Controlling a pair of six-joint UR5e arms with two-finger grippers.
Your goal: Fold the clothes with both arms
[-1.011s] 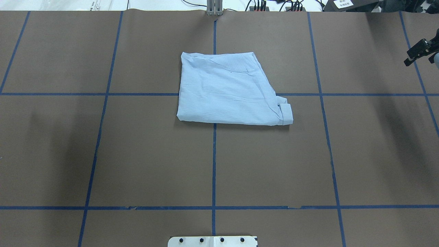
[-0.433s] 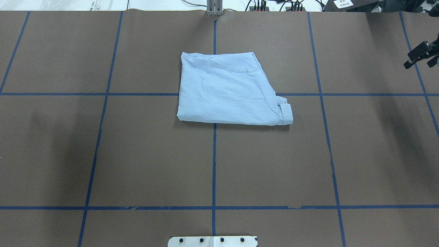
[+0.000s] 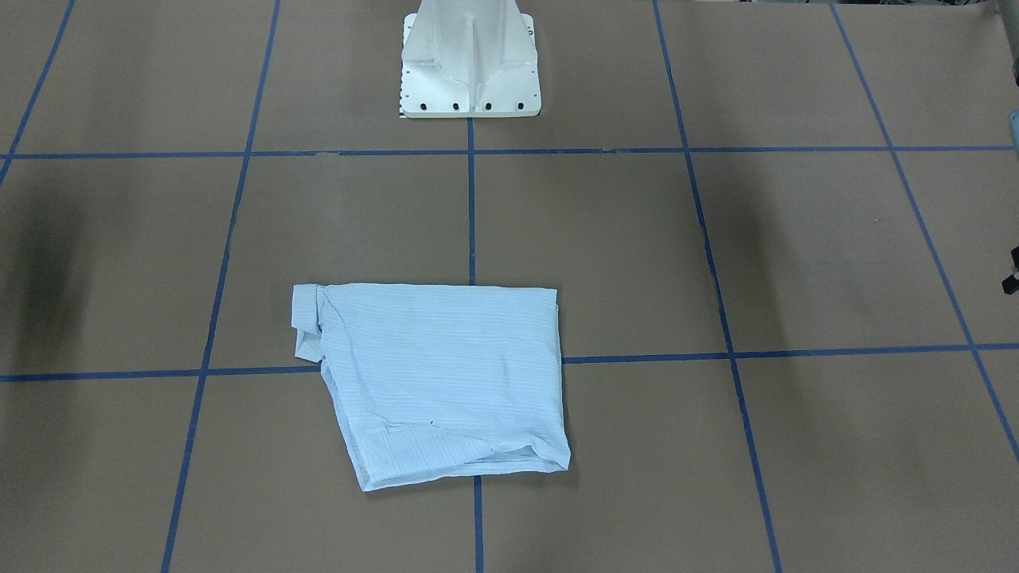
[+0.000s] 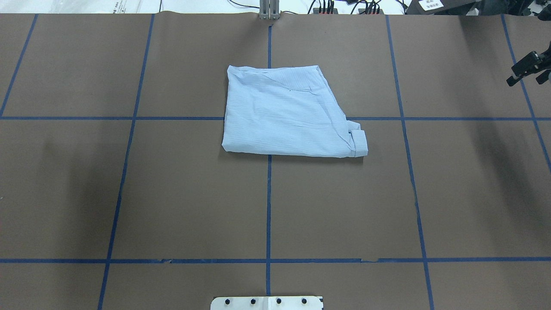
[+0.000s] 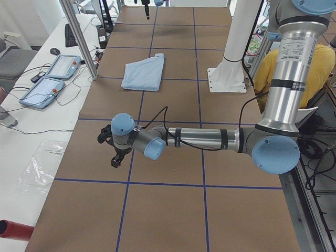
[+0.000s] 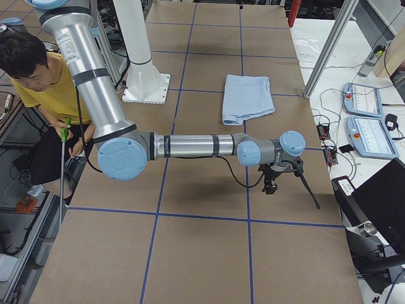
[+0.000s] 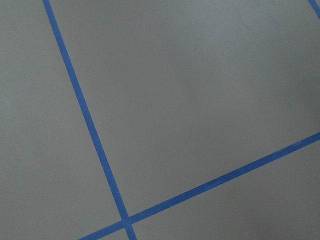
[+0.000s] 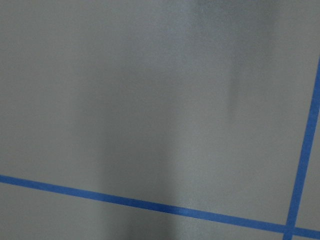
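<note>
With the folded shirt [image 4: 288, 116] lying mid-counter [image 4: 172, 193], well apart from the right end effector [image 4: 526, 76], fingers spread, and the left end effector [image 5: 113, 160], also open, any further pinch could drag its thin layers and undo the protruding corner flap [image 4: 359, 144].

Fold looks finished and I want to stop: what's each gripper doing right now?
Left gripper: open, holding nothing, away from the shirt.
Right gripper: open, holding nothing.
</note>
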